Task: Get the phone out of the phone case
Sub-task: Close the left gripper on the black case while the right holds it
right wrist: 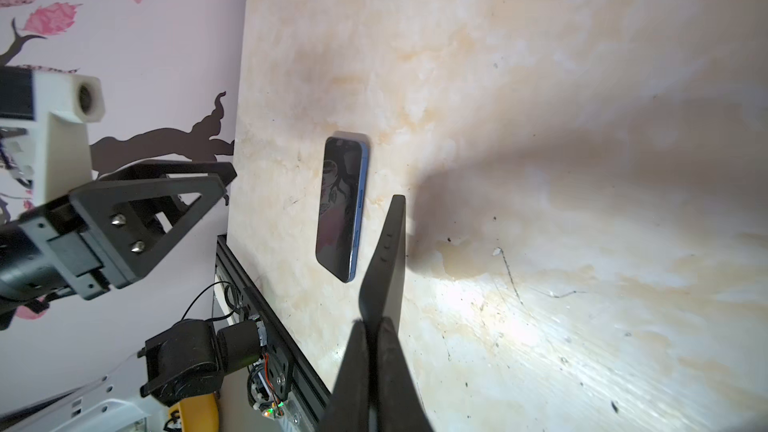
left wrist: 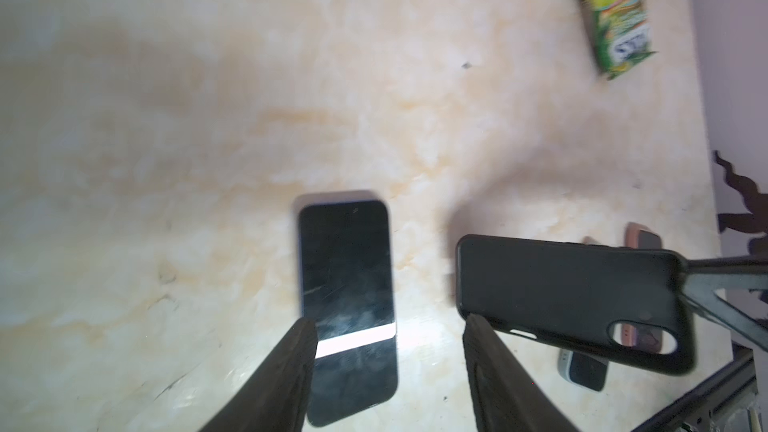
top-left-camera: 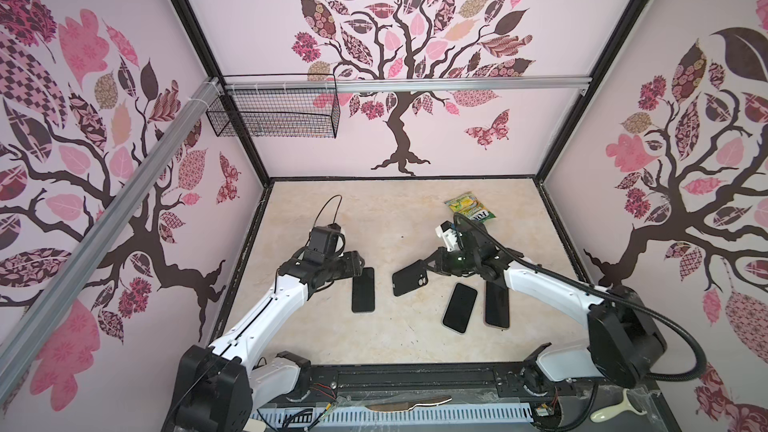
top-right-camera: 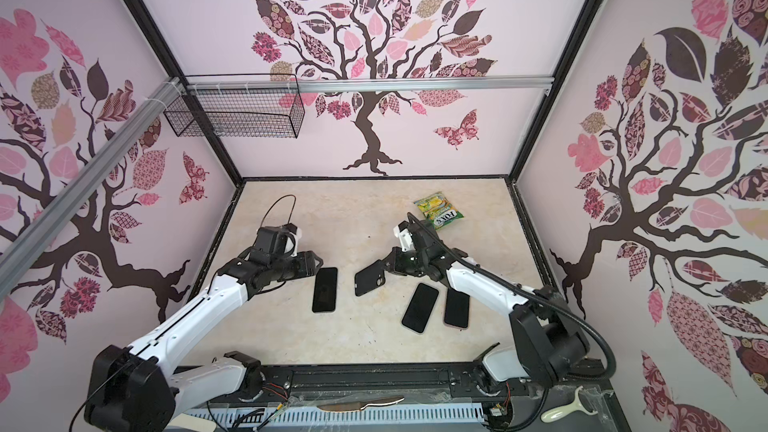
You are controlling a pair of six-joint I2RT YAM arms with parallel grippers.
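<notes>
the phone (top-left-camera: pixel 363 289) lies flat on the counter (top-left-camera: pixel 399 338), screen up, left of centre in both top views, long side running 12 to 6 o'clock. it is bare and out of the phone case (top-left-camera: pixel 409 278).

the left end effector (top-left-camera: pixel 360 267) sits at the phone's 12 o'clock end, released, its fingers (left wrist: pixel 291 367) spread wide with nothing between them. in the left wrist view one finger overlaps the phone's (left wrist: pixel 347 284) long edge; whether it touches i cannot tell.

the phone case is at the phone's 3 o'clock, close by but apart from it. the right end effector (top-left-camera: pixel 432 264) is clenched on one end of it, and the case sticks out from the fingertips toward 8 o'clock, tilted and held up off the counter. in the right wrist view the case (right wrist: pixel 386 259) shows edge-on, pinched between the closed fingers (right wrist: pixel 353 367), with the phone (right wrist: pixel 343 205) just beside it. in the left wrist view a pink edge shows through the case's (left wrist: pixel 569 297) camera cut-out.

a white-edged phone (top-left-camera: pixel 460 307) and a pink-edged phone (top-left-camera: pixel 496 305) lie side by side at the case's 4 o'clock, under the right arm. a green snack packet (top-left-camera: pixel 469 206) rests near the far wall, at the right end effector's 1 o'clock.
</notes>
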